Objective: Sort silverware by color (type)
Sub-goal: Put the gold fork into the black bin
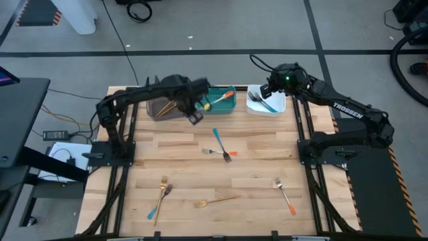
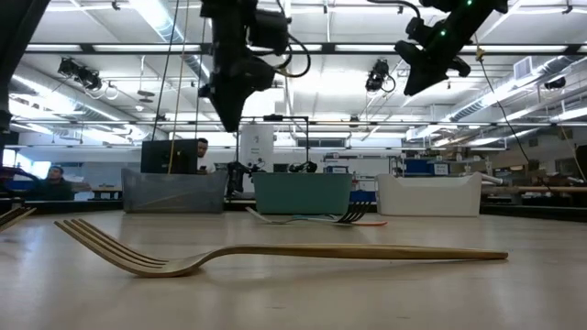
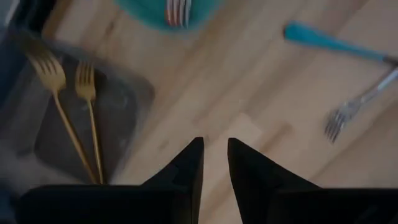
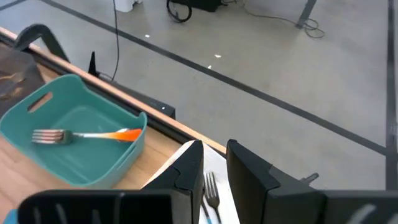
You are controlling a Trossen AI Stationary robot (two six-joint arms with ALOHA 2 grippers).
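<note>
Silverware partly sorted, partly loose on the wooden table (image 1: 267, 157), all placed here from the teal bin (image 1: 226, 107) at the far edge. Left arm reaching in from the bin's left-arm side, left gripper (image 1: 195, 119) hanging above bare wood just in front of the teal bin's corner nearest the brown bin (image 1: 152, 111), fingers (image 3: 186, 165) parted by a narrow gap with nothing between them. Right arm stretched to the other side of the teal bin, right gripper (image 4: 214, 144) poised over the white bin (image 1: 277, 109), fingers likewise a little apart and empty. Brown bin just beside the teal bin on the left-arm side, holding two gold forks (image 3: 53, 68). White bin just beside it on the right-arm side, holding teal-handled forks (image 1: 262, 100). Inside the teal bin, one orange-handled fork (image 4: 81, 135) lying flat. In front of the teal bin, near mid-table, a teal-handled utensil (image 1: 218, 138) and a second orange-handled fork (image 1: 215, 152), the teal-handled one's head across the other's handle. Well apart from the bin, toward the near edge: a gold fork (image 1: 163, 189) lying together with a teal-handled piece (image 1: 153, 212) on the left-arm side, another gold fork (image 1: 215, 199) almost straight out from the bin, and a third orange-handled fork (image 1: 285, 196) on the right-arm side.
</note>
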